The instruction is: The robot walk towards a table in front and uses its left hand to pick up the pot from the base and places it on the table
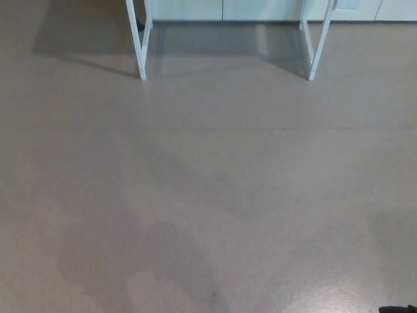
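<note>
White table legs [139, 45], plain grey-beige floor [208, 195].

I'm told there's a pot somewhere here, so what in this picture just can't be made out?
All in the head view:
- Pot, base and tabletop: cut off by the top edge; only the white table legs show above the floor.
- Left hand: out of frame.
- Right hand: only a black sliver at the bottom edge, so open or shut cannot be told.
- Cabinets: only their lowest strip shows.
</note>
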`<state>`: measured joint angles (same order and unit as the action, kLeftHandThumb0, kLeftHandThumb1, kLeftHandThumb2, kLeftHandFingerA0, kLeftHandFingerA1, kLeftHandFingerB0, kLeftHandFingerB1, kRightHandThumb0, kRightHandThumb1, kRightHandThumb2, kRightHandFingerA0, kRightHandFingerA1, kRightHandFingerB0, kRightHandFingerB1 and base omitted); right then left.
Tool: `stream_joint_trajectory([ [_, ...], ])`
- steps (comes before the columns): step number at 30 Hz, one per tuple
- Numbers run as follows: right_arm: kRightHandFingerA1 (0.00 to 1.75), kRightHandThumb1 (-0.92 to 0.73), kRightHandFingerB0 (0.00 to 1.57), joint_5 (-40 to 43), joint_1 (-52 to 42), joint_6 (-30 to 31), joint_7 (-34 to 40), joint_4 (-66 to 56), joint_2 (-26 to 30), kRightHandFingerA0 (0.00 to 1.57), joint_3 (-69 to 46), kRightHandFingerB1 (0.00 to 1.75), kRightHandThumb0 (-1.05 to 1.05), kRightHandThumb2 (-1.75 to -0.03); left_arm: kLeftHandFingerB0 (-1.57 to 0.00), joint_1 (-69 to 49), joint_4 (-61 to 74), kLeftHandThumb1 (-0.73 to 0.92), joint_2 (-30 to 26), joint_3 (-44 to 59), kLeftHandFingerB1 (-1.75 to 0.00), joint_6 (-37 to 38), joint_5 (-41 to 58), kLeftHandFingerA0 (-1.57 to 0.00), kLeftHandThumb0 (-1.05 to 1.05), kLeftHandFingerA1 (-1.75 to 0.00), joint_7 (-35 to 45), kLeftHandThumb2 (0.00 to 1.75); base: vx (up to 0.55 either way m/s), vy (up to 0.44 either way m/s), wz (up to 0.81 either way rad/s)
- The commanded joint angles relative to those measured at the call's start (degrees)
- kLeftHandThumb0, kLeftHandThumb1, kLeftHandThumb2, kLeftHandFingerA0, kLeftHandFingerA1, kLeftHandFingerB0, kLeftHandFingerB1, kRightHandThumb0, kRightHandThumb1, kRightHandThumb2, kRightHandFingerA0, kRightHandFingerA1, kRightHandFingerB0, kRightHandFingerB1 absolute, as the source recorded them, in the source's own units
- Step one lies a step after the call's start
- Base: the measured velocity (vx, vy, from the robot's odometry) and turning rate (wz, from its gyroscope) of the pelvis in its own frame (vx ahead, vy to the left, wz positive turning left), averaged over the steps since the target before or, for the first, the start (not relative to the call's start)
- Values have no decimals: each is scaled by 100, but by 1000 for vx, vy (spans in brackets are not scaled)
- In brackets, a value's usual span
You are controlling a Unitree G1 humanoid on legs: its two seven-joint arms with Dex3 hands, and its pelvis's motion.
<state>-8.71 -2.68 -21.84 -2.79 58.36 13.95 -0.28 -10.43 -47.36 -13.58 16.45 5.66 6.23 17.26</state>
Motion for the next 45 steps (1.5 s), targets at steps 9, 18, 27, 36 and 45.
stream_joint_trajectory([
  [9,52,-53,39,59,17,-140,-65,52,109,58,32,43,-30,-56,-18,-20,-20,44,-62,29,-50,220,164,-32,-9,-57,132,91,16,113,-1],
  [18,52,-53,39,89,96,-94,-117,55,100,59,33,43,-30,-56,-17,47,31,46,-99,-13,-50,132,162,-30,-11,-56,113,92,163,256,-9],
  [27,52,-53,40,-21,175,29,-17,-4,112,59,112,42,-30,-56,-18,67,93,44,-108,-58,-50,151,137,-31,-8,-57,52,90,250,-109,14],
  [36,51,-54,39,26,220,80,-91,65,112,60,116,42,-28,-56,-17,89,73,43,-147,-135,-49,148,115,-31,-9,-57,14,89,315,-63,6],
  [45,52,-54,39,18,240,42,-101,92,134,60,152,43,-29,-56,-19,33,169,44,-165,-245,-50,146,15,-33,-9,-57,-108,89,354,147,-16],
])
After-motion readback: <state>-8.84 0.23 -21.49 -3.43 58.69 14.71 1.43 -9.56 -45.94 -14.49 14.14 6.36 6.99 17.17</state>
